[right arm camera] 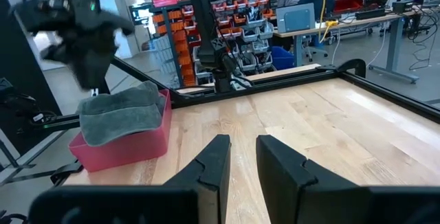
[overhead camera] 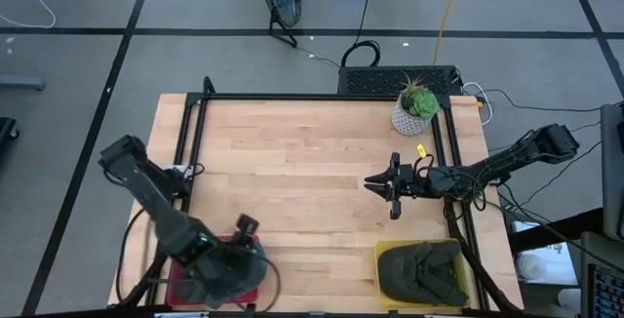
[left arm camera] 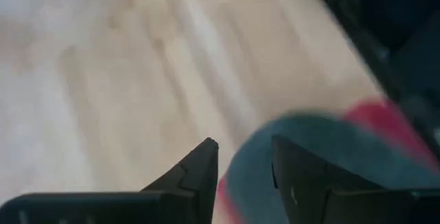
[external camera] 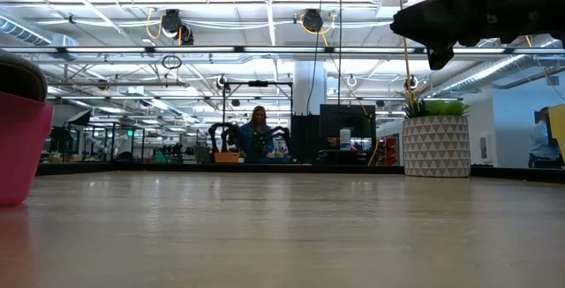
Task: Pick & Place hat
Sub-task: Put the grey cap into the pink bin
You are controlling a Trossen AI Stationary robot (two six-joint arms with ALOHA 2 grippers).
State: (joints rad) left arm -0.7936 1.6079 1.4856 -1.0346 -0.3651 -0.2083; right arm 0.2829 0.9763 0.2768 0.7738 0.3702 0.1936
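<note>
Hat (right arm camera: 122, 117) lies draped over the pink bin (right arm camera: 130, 148) at the worktop's (overhead camera: 292, 181) near left; left end effector (overhead camera: 249, 230) stands open above it, so placing looks done. Right end effector (overhead camera: 390, 186) hovers mid-worktop, fingers slightly parted, empty.

Bright, even overhead light from ceiling strip lamps (external camera: 265, 49); the left wrist view is heavily motion-blurred, and the near desk (external camera: 282, 235) looks soft in the low view.
</note>
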